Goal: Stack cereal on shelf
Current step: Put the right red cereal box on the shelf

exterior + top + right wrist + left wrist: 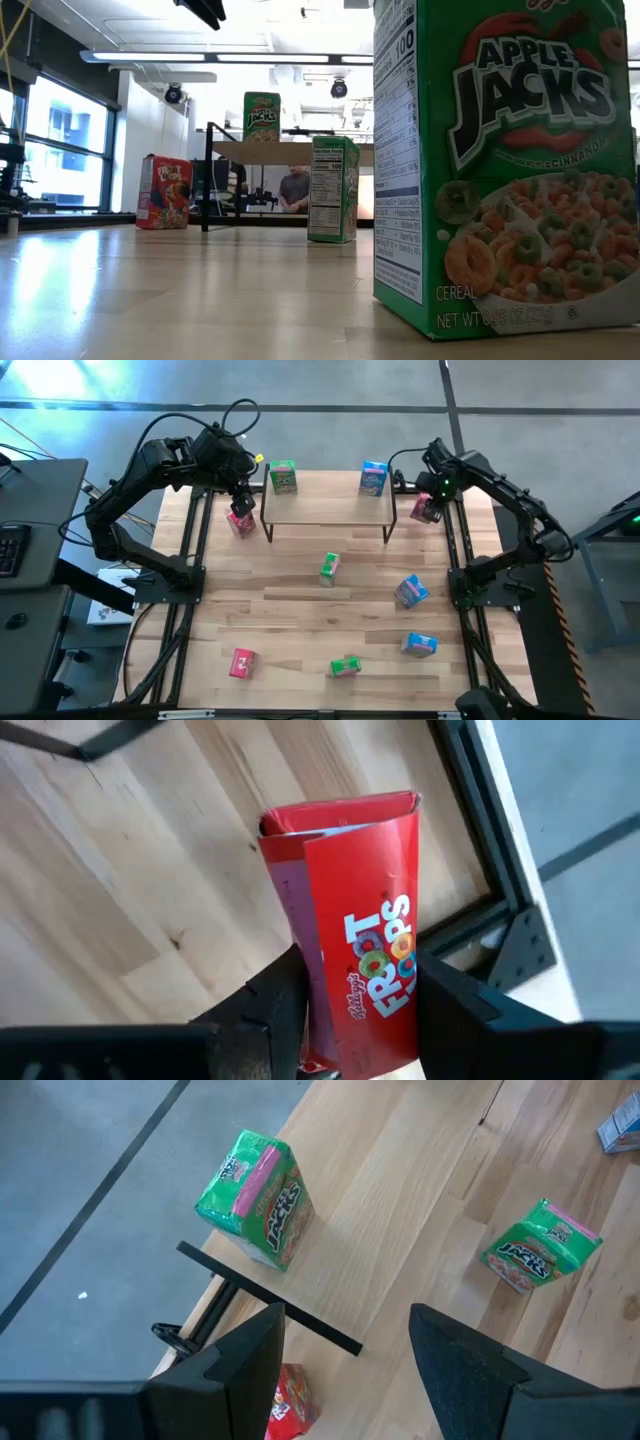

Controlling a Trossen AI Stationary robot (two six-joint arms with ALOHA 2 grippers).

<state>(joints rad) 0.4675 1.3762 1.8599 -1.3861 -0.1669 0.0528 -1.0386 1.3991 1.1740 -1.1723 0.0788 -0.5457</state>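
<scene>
The shelf point(328, 510) stands at the table's far middle. A green cereal box point(283, 477) stands on its left end and a blue one point(373, 478) on its right end. My right gripper point(432, 498) is just right of the shelf, shut on a red cereal box point(350, 910). My left gripper point(345, 1350) hangs open just left of the shelf, nothing between its fingers. A second red box point(240, 522) stands on the table below it, beside the shelf's left legs. My right gripper pinches the red box between its two fingers point(275, 1005), which sit on the box's two broad faces near its upper end point(330, 1020). The fingers come from above, pointing down. The box hangs lengthwise below them, printed side showing; whether its lower end point(340, 815) touches the table, I cannot tell.
Loose boxes on the table: green point(329, 568) in the middle, blue point(411, 591) and blue point(419, 645) to the right, green point(345, 666) and red point(242, 663) near the front edge. The table's black frame rail point(490, 840) runs close beside the held box.
</scene>
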